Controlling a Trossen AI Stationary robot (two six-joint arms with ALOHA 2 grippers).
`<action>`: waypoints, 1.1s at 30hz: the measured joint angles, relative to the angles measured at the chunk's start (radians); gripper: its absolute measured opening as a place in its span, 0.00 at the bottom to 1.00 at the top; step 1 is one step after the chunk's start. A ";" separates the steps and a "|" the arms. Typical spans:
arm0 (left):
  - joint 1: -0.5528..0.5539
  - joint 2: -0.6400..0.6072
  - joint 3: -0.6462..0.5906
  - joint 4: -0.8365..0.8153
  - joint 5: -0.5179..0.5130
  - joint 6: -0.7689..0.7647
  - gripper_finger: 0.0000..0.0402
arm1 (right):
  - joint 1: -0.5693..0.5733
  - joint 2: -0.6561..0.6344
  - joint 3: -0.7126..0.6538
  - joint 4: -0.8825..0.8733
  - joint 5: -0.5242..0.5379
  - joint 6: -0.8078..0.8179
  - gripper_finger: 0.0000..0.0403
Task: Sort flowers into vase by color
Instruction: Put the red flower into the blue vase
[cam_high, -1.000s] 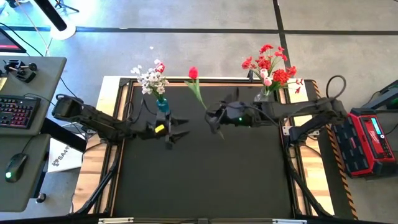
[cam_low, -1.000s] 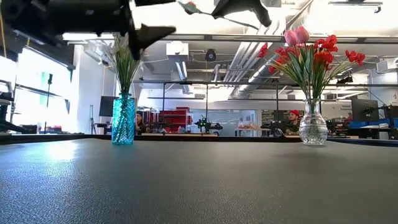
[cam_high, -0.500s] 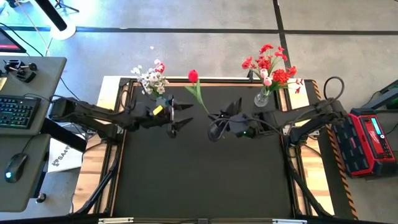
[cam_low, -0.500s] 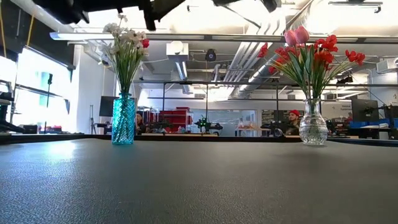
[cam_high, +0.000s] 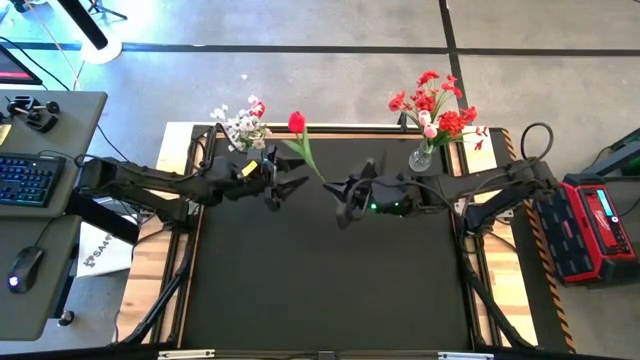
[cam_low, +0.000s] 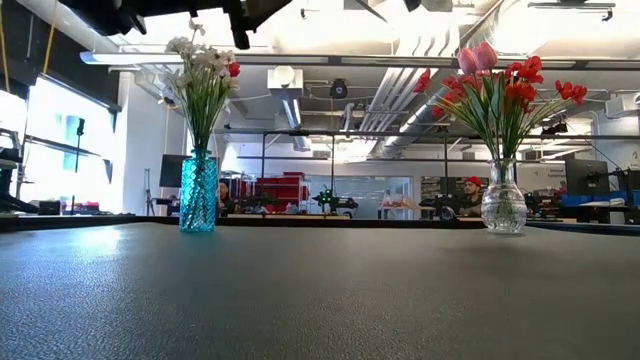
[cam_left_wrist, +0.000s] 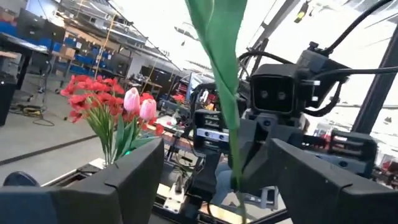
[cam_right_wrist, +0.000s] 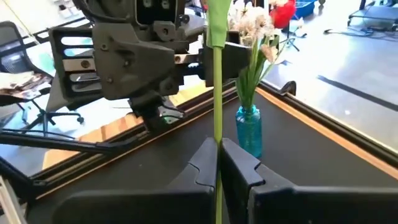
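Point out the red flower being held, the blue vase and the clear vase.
red flower (cam_high: 296, 122), high view, on its red bud.
blue vase (cam_low: 198, 195), low view, on the middle of its textured body.
clear vase (cam_low: 503, 208), low view, on its rounded glass belly.
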 joint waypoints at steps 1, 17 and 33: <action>-0.002 -0.001 0.000 0.003 0.000 -0.002 0.66 | -0.004 0.000 0.000 0.000 -0.003 -0.007 0.00; -0.052 -0.029 0.099 -0.200 -0.110 0.062 0.24 | -0.041 0.047 0.000 0.056 -0.154 -0.093 0.00; -0.086 -0.266 0.314 -1.164 -0.417 0.159 0.01 | -0.060 0.047 0.000 -0.097 -0.224 0.019 0.39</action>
